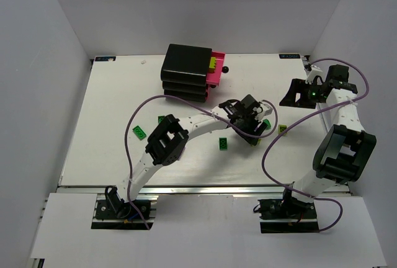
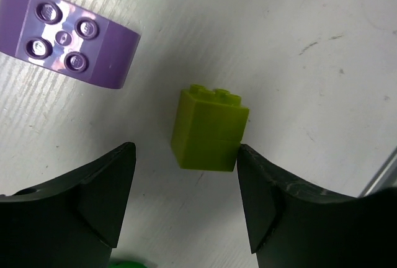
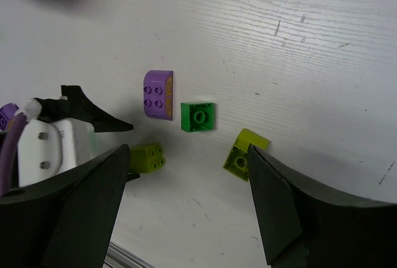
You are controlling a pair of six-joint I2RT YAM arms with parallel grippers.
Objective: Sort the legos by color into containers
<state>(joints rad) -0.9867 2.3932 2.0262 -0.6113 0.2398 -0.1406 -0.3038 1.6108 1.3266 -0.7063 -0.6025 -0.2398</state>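
Your left gripper (image 2: 183,203) hung with jaws apart around a small lime-yellow studded plastic brick (image 2: 209,129) on the white table (image 1: 111,131), right of centre. Your right gripper (image 3: 186,206) waited near the far right corner, jaws apart, empty.

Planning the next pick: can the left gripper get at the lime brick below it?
Probably yes: the left gripper is open with the lime brick between its fingers, nothing blocking; the purple brick lies apart.
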